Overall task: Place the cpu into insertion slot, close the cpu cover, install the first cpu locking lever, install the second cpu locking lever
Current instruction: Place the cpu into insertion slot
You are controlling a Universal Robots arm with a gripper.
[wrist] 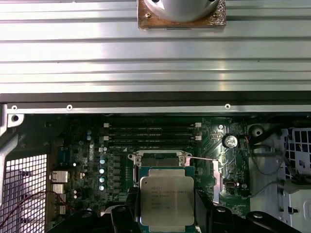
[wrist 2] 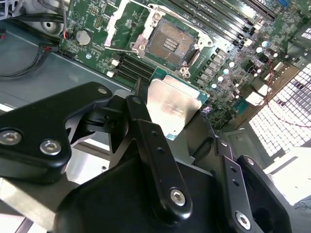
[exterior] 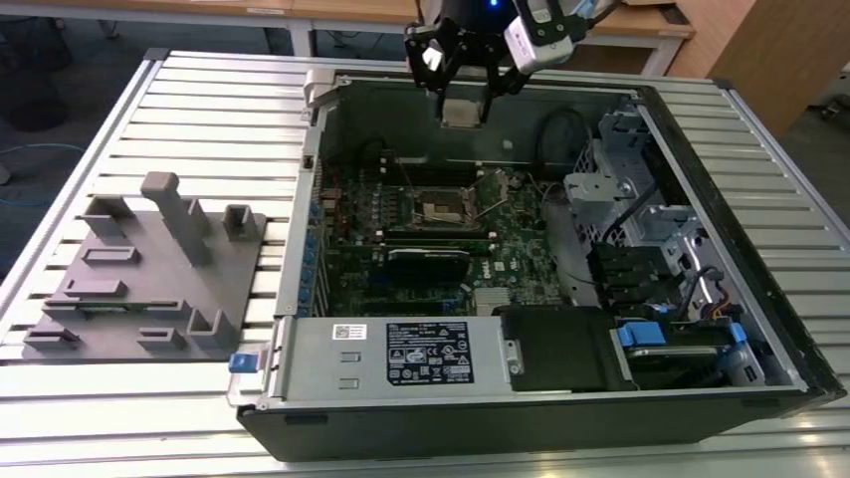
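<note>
Gripper [exterior: 461, 98] is pinching the cpu [wrist 2: 174, 108] by its edges, holding it above the computer case [exterior: 531, 433]. Insertion slot [wrist 2: 170, 42] is sitting empty; all four steps pending.

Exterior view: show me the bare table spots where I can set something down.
Bare slatted table lies beyond the grey fixture toward the far edge, and beside the computer case on the exterior view's right. Inside the case is crowded with circuit board and cables, the tool holding the cpu above it.
</note>
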